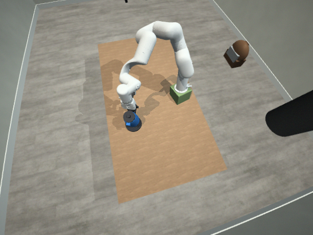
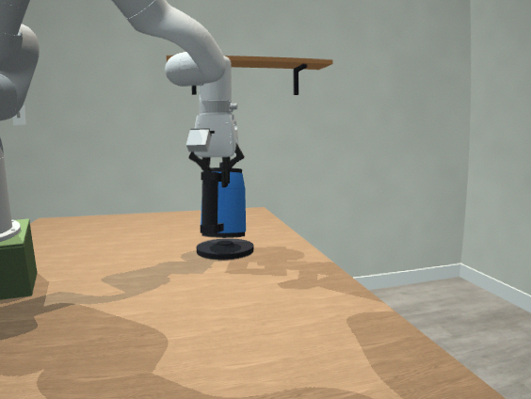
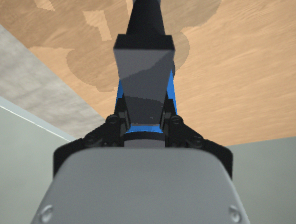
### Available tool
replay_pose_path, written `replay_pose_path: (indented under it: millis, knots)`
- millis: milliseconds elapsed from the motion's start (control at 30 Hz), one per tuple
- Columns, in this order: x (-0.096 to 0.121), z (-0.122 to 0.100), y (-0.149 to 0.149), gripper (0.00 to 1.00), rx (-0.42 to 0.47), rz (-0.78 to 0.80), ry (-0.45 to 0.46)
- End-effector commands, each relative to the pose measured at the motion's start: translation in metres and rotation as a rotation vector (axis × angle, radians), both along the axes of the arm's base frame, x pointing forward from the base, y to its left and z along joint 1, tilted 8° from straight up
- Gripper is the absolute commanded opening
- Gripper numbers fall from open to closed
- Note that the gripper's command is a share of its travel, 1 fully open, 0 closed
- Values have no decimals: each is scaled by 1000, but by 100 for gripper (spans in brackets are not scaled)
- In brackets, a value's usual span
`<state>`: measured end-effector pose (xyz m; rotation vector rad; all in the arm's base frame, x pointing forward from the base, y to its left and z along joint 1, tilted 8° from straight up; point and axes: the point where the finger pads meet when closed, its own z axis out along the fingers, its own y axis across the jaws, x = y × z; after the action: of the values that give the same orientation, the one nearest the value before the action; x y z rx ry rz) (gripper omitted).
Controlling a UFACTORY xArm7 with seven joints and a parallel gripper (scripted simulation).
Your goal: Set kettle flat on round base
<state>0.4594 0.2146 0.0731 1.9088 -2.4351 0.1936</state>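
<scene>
My jaws are gripping the handle's upright bar [image 2: 209,202] [image 3: 145,85]. The kettle [image 1: 136,119] [image 2: 232,202] [image 3: 172,94] is hanging roughly upright just above its base [image 1: 134,129] [image 2: 225,254], which is lying at eight o'clock from the green block [image 1: 180,97] [image 2: 14,270], top view.

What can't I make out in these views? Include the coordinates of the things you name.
- Ring under the kettle [image 1: 136,120] [image 2: 232,202]: hidden in the exterior view by the kettle's own lower rim.
- Stud's centering under the ring: top view, kettle covers the stud.
- Pads of the claw [image 2: 217,178] on the handle [image 2: 209,204] [image 3: 145,85]: too dark and small, exterior view.
- Wall shelf's [image 2: 282,62] left part: behind the arm, exterior view.
</scene>
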Motion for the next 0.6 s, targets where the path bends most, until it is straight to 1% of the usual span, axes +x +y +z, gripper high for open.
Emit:
replay_pose_path:
  millis: [0, 567]
  knots:
    - [1, 2, 1, 0, 2, 1, -5]
    - [2, 2, 6, 0, 2, 1, -5]
